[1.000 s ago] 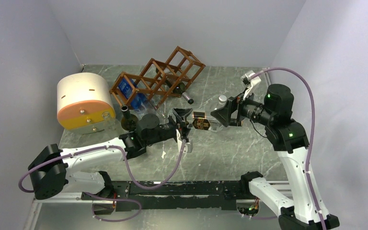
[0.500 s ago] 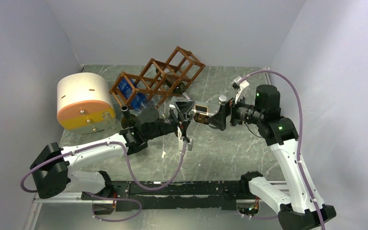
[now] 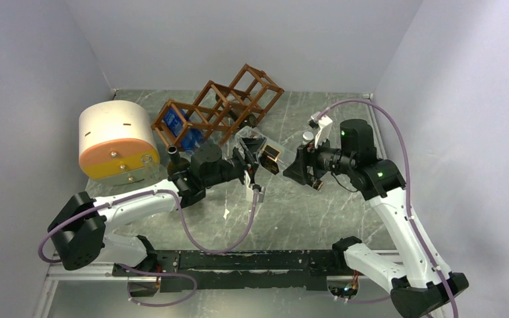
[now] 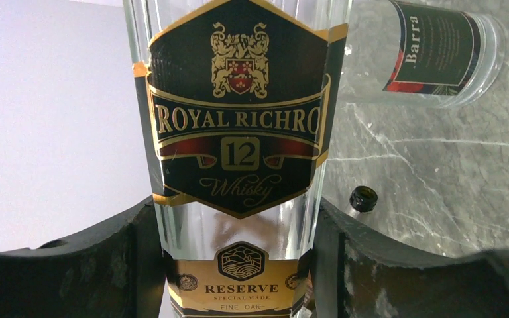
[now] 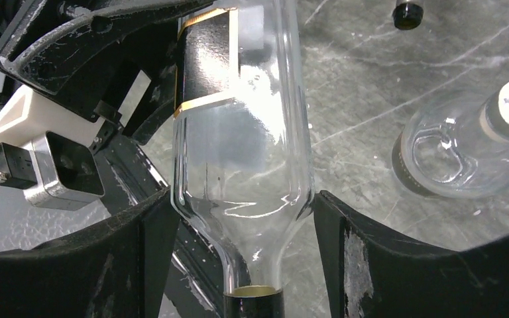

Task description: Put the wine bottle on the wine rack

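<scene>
The wine bottle point(image 3: 270, 156) is clear glass with a black-and-gold label. It hangs above the table between my two grippers, right of the reddish-brown wooden wine rack point(image 3: 219, 109). My left gripper point(image 3: 250, 159) is shut on the labelled body, which fills the left wrist view point(image 4: 238, 132), with the gripper point(image 4: 238, 218) around it. My right gripper point(image 3: 299, 167) is shut on the bottle's shoulder near the neck. In the right wrist view the bottle point(image 5: 238, 132) sits between the right gripper's point(image 5: 242, 205) jaws.
A cream-and-orange cylinder point(image 3: 114, 139) stands at the left. A blue bottle point(image 3: 175, 126) lies in the rack. A dark bottle point(image 3: 174, 162) stands by the left arm. A clear white-capped bottle point(image 5: 464, 152) stands near the right gripper. A labelled bottle point(image 4: 437, 53) lies near the rack.
The left gripper has moved slightly back, and the right gripper has moved lower. The right arm has swung leftward.
</scene>
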`<state>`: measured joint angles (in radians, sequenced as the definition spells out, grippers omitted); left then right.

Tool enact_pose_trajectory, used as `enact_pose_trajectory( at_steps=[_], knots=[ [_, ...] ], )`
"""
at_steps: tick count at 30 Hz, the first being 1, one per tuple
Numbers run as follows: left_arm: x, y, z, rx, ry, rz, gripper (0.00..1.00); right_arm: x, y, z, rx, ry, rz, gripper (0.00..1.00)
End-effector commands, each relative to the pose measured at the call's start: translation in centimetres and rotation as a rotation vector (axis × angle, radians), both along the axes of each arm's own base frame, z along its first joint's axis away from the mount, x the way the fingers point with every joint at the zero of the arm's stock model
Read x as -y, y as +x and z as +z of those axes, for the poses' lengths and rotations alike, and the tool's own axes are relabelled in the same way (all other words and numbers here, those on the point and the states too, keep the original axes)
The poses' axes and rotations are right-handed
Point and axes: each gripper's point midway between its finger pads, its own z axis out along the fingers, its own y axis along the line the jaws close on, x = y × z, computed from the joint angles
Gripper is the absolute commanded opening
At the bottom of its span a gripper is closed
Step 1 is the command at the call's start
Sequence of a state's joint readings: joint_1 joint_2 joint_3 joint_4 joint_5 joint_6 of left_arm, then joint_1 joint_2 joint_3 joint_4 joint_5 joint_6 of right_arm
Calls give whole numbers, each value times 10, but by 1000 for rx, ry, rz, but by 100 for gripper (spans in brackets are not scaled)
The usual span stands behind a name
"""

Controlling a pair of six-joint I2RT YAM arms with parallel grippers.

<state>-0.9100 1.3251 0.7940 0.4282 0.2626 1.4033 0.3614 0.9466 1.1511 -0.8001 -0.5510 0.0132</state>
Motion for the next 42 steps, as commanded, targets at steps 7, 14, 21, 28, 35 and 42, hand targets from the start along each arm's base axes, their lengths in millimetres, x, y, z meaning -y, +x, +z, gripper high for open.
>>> enact_pose_trajectory(
  at_steps=[7, 14, 21, 28, 35, 42],
  knots=[
    [7, -7, 104, 206, -239, -51, 7, -15, 3, -4, -16, 5, 5, 87],
    [7, -7, 105, 177, -236, -53, 7, -21, 5, -13, -27, 17, 24, 88],
    [5, -5, 101, 125, -229, -36, 7, -21, 10, -18, -40, 10, -18, 72],
    [-1, -2, 99, 78, -254, -4, 12, -16, 20, 0, 20, 29, -97, 8],
    [-16, -5, 102, 39, -415, 25, 94, -10, 29, 27, 91, 75, -178, 0],
    [-32, -2, 78, -56, -525, 78, 99, -11, 36, 47, 138, 136, -215, 0]
  ],
)
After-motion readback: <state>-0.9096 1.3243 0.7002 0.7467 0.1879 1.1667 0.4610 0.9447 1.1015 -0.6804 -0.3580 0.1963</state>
